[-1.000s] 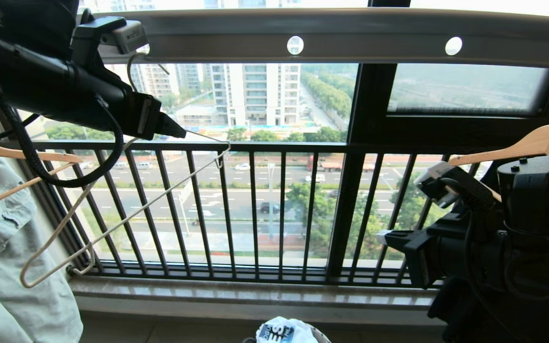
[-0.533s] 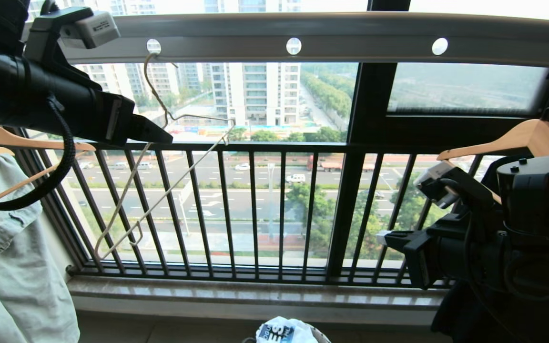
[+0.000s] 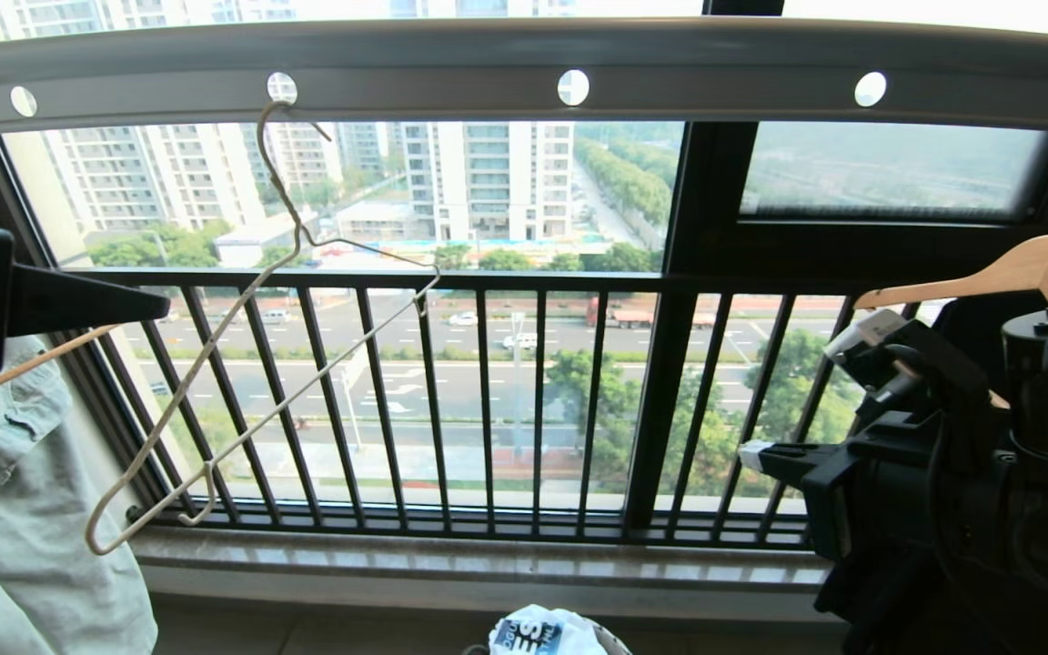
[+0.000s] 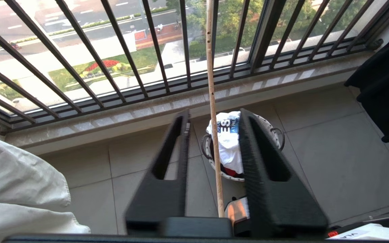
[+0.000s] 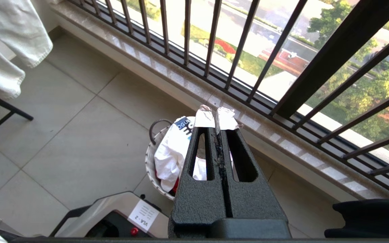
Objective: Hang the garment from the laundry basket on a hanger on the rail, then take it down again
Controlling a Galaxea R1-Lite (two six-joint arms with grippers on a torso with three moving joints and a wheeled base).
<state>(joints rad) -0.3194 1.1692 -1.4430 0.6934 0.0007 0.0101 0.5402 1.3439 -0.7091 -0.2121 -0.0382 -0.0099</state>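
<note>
Release of the hanger (image 3: 242,346) is shown, left hooked in a rail (image 3: 524,64) hole as the left gripper (image 4: 214,135), fingers apart and empty, was moved away; the garment (image 3: 544,632) lies unhung in the laundry basket (image 4: 279,136), right gripper (image 5: 216,118) pressed together.

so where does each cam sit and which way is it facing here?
Head: high up, facing the window; grey-white holed rail, thin cream wire hanger, both arms at the edges.
Left wrist: behind the left gripper, looking down at the floor.
Right wrist: behind the right gripper, likewise.
Shared: white T-shirt in round white woven basket.
</note>
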